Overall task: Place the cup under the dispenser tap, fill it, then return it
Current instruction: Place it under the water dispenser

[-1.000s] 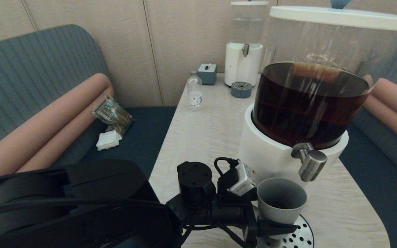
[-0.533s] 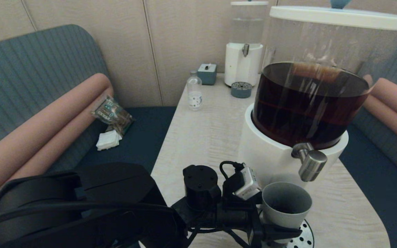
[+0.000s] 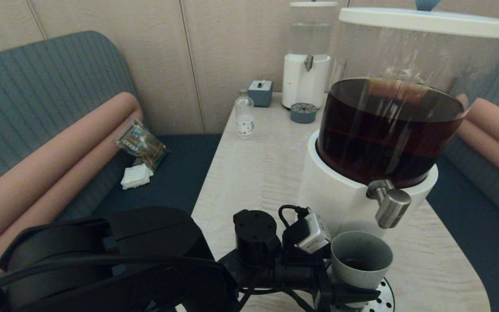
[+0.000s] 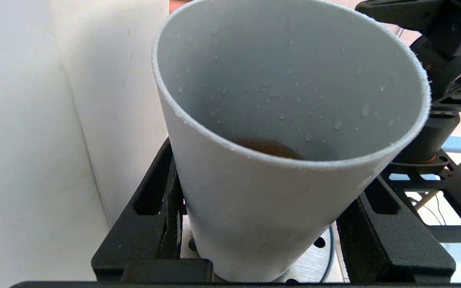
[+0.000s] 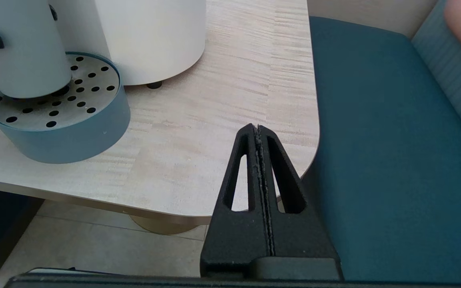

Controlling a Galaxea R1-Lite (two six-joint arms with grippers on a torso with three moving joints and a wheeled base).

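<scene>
The grey cup [image 3: 361, 259] stands on the perforated drip tray [image 3: 383, 298] in front of the big dispenser's white base [image 3: 332, 195]. My left gripper [image 3: 345, 293] is shut on it, with one black finger [image 4: 160, 216] on either side of its lower wall. A little brown liquid [image 4: 268, 147] lies at the cup's bottom, and droplets dot the inside. The brushed-steel tap [image 3: 391, 207] hangs just above the cup's far right rim. In the right wrist view the cup [image 5: 22, 52] rests on the tray [image 5: 74, 132]. My right gripper [image 5: 257, 129] is shut and empty, parked off the table's near right corner.
The dark brown tank [image 3: 388, 130] towers over the near table. At the far end stand a smaller clear-tank dispenser [image 3: 306, 56], its round tray [image 3: 303, 113], a small glass bottle [image 3: 245, 115] and a grey box [image 3: 260, 92]. Teal bench seats flank the table.
My left gripper has carried the cup a little to the right and lower, bringing its rim closer under the tap. The right arm has not moved.
</scene>
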